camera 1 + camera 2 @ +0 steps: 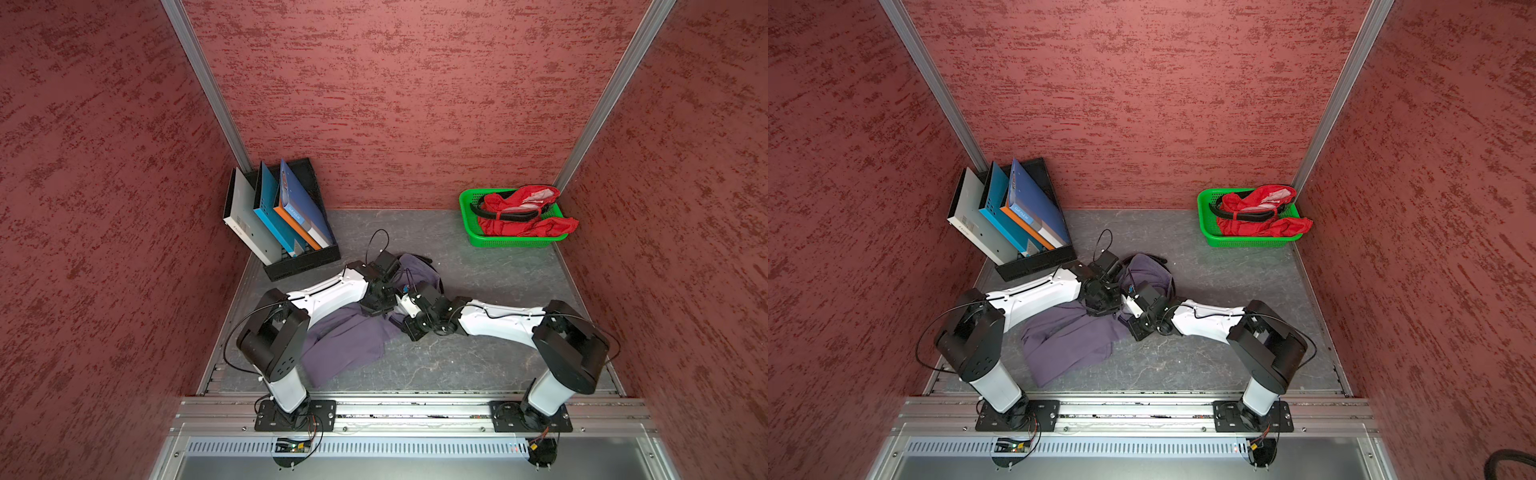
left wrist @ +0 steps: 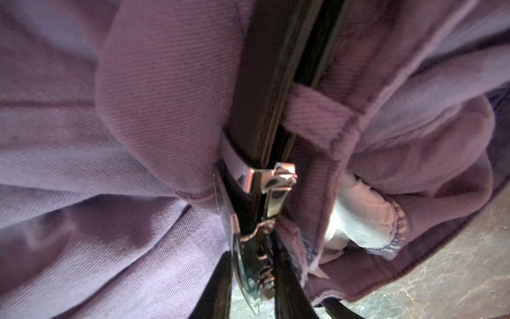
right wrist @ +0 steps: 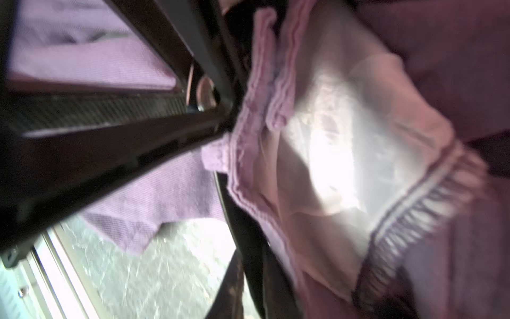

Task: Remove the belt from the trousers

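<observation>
- First, low in both top views, the trousers (image 1: 345, 340) (image 1: 1067, 345) have their legs spread on the table (image 1: 478, 353), partly under the left arm. That loose cloth will likely drag along if you haul hard.
- At mid-frame both wrists meet over the bunched waistband, so work slowly and keep the two from knocking.
- At the bottom centre of the left wrist view, the left gripper (image 2: 252, 256) has its fingers (image 2: 220, 290) narrow on either side of the silver buckle (image 2: 271, 185), apparently clamped on it.
- From there the belt (image 2: 276, 55) runs up the frame, and just right of centre it still sits under a belt loop (image 2: 311, 116). Draw along the strap's own line, not across it, and keep the buckle flat so it does not catch the loop.
- The right gripper (image 3: 249, 276) is at the bottom centre of its blurred view, next to the waistband edge and the pale lining (image 3: 331, 154). I cannot tell whether it is closed on cloth. Make sure it pins the waistband before the left arm pulls, or the trousers will simply follow.
- Farther back, at the upper left, is the folder rack (image 1: 303, 262). Mind it with the left arm.
- Farthest, at the upper right, the green basket (image 1: 463, 208) holds red trousers (image 1: 498, 226) with their own black belt (image 1: 511, 216). Leave those alone.
</observation>
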